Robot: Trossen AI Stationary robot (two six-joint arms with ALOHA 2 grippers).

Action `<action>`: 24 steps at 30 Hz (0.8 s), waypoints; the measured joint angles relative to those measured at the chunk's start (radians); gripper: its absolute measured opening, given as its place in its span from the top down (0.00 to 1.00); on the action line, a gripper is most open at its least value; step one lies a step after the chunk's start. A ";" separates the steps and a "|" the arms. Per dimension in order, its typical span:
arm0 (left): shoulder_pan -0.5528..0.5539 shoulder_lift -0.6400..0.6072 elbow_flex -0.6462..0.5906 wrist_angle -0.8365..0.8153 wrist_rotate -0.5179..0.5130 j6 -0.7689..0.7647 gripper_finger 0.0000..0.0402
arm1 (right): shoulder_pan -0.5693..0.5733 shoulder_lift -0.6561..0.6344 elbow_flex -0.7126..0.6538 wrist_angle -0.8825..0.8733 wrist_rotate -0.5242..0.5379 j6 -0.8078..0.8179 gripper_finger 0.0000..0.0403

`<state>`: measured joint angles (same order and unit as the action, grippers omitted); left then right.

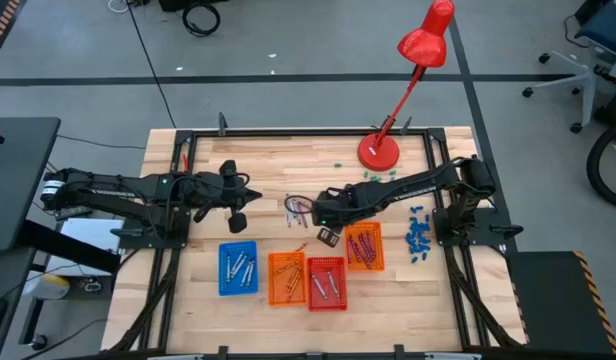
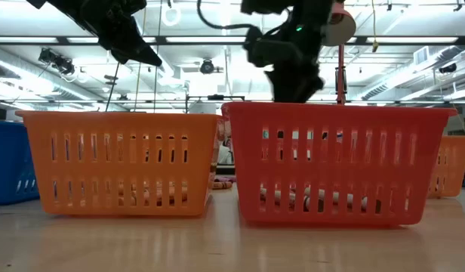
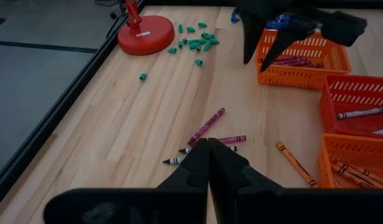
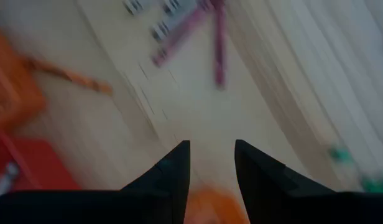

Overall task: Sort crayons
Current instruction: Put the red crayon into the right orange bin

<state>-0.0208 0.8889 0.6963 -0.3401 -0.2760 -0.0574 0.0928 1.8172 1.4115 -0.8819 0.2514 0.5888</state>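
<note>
Several loose crayons (image 3: 207, 124), magenta, grey-white and orange, lie flat on the wooden table (image 1: 268, 160) near its middle. They also show blurred in the right wrist view as crayons (image 4: 179, 37). My right gripper (image 4: 212, 146) hovers open above the table between this pile and the right-hand orange tray (image 1: 364, 246), nothing between its fingers. It shows too as my right gripper (image 1: 312, 212) from above. My left gripper (image 3: 209, 144) is shut and empty, held above the table left of the pile.
A blue tray (image 1: 238, 268), an orange tray (image 1: 286, 278) and a red tray (image 1: 326, 282) stand in a row near the front edge, each holding crayons. A red lamp's base (image 1: 378, 152) stands at the far right, with teal bits (image 1: 378, 172) beside it and blue bits (image 1: 418, 238) farther right.
</note>
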 joint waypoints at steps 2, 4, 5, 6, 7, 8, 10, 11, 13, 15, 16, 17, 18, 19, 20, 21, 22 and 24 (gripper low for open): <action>0.000 0.000 0.000 0.000 0.000 0.000 0.98 | -0.020 0.017 -0.001 0.062 -0.002 -0.052 0.68; 0.000 0.000 -0.001 -0.003 0.000 0.000 0.98 | -0.041 0.041 -0.001 0.144 -0.020 -0.100 0.68; 0.000 0.000 -0.001 -0.003 0.000 0.000 0.98 | -0.050 0.057 -0.001 0.170 -0.028 -0.120 0.68; 0.000 0.000 -0.001 -0.001 0.000 0.000 0.98 | -0.059 0.073 -0.001 0.199 -0.039 -0.138 0.68; 0.000 0.000 -0.001 -0.003 0.000 0.000 0.98 | -0.068 0.091 -0.001 0.227 -0.044 -0.152 0.68; 0.000 0.000 -0.001 -0.008 0.000 0.001 0.98 | -0.076 0.108 -0.001 0.251 -0.044 -0.169 0.68; 0.000 0.000 -0.001 -0.007 0.000 0.009 0.98 | -0.093 0.141 -0.001 0.272 -0.044 -0.195 0.68; 0.000 0.000 -0.001 -0.008 0.000 0.015 0.98 | -0.103 0.154 -0.001 0.292 -0.046 -0.207 0.68; 0.000 0.000 -0.001 -0.008 0.000 0.016 0.98 | -0.124 0.181 -0.001 0.306 -0.046 -0.230 0.68; 0.000 0.000 -0.001 -0.009 0.000 0.019 0.98 | -0.145 0.200 -0.002 0.334 -0.055 -0.258 0.68; 0.000 0.000 -0.001 -0.010 0.000 0.019 0.98 | -0.155 0.208 -0.002 0.345 -0.067 -0.273 0.68; 0.000 0.000 -0.001 -0.009 0.000 0.019 0.98 | -0.164 0.211 -0.002 0.352 -0.082 -0.282 0.68; 0.000 0.000 -0.001 -0.009 0.000 0.019 0.98 | -0.172 0.212 -0.002 0.355 -0.094 -0.292 0.68; 0.000 0.000 -0.001 -0.010 0.000 0.019 0.98 | -0.179 0.212 -0.002 0.360 -0.096 -0.301 0.68; 0.000 0.000 -0.001 -0.009 0.000 0.019 0.98 | -0.184 0.212 -0.001 0.366 -0.096 -0.308 0.68; 0.000 0.000 -0.001 -0.009 0.000 0.020 0.98 | -0.190 0.211 -0.001 0.368 -0.097 -0.317 0.68; 0.000 0.000 -0.001 -0.010 0.000 0.021 0.98 | -0.196 0.211 -0.001 0.368 -0.104 -0.325 0.68; 0.000 0.000 -0.001 -0.009 0.000 0.025 0.98 | -0.205 0.211 -0.001 0.376 -0.132 -0.330 0.68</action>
<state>-0.0208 0.8886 0.6956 -0.3492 -0.2764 -0.0322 -0.1125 2.0285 1.4101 -0.5057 0.1189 0.2585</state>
